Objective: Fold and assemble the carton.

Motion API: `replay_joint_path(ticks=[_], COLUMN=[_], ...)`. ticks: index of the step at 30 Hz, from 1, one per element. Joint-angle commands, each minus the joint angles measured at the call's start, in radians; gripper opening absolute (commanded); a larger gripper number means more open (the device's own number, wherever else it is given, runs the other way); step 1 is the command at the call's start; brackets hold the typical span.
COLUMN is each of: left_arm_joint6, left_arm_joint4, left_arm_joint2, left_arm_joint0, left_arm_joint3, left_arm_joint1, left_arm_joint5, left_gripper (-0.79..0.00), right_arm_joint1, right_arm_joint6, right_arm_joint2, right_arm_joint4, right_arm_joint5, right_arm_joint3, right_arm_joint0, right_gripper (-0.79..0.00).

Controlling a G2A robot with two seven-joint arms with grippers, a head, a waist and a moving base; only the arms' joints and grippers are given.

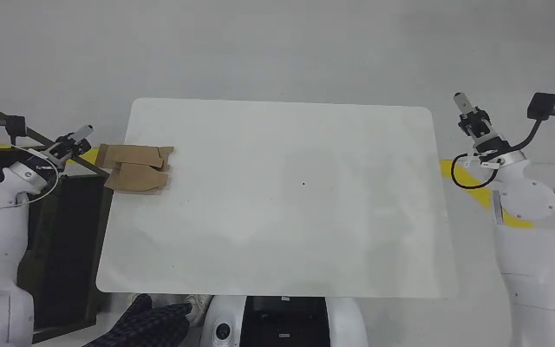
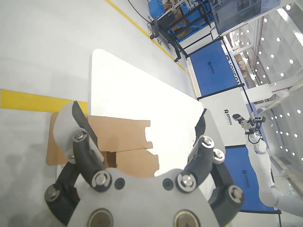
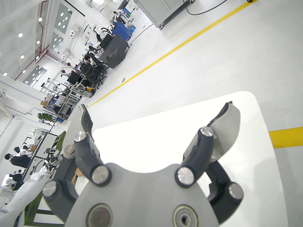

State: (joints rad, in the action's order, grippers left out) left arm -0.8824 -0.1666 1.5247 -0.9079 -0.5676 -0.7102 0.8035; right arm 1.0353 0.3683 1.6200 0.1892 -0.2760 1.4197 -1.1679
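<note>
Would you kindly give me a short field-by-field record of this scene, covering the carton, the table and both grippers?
carton: flat brown cardboard, not yet assembled
carton place: on the table's edge on the left arm's side, partly overhanging it
table: white, rounded corners
left gripper: open, close to the carton, holding nothing
right gripper: open, off the table's opposite side, holding nothing
task state: folding not yet begun

Overhead, downward — wrists low across table [image 1: 303, 225]
</note>
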Motion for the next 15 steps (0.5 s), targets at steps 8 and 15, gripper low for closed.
replay_joint_path(ticks=[8,15], left_arm_joint6=[-0.164,-0.228], left_arm_joint4=[0.069,0.121], left_arm_joint2=[0.036,-0.025], left_arm_joint0=[0.057,0.080], left_arm_joint3=[0.006,0.011], left_arm_joint1=[0.045,0.034], left_arm_joint5=[-0.177,-0.230], left_gripper=[0.000,0.000], right_arm_joint1=[0.000,0.000], right_arm_joint6=[0.000,0.000], right_arm_joint2=[0.000,0.000], right_arm_joint4=[0.000,0.000], right_arm_joint5=[0.000,0.000], right_arm_joint3=[0.000,0.000], right_arm_joint0=[0.000,0.000], right_gripper=[0.000,0.000])
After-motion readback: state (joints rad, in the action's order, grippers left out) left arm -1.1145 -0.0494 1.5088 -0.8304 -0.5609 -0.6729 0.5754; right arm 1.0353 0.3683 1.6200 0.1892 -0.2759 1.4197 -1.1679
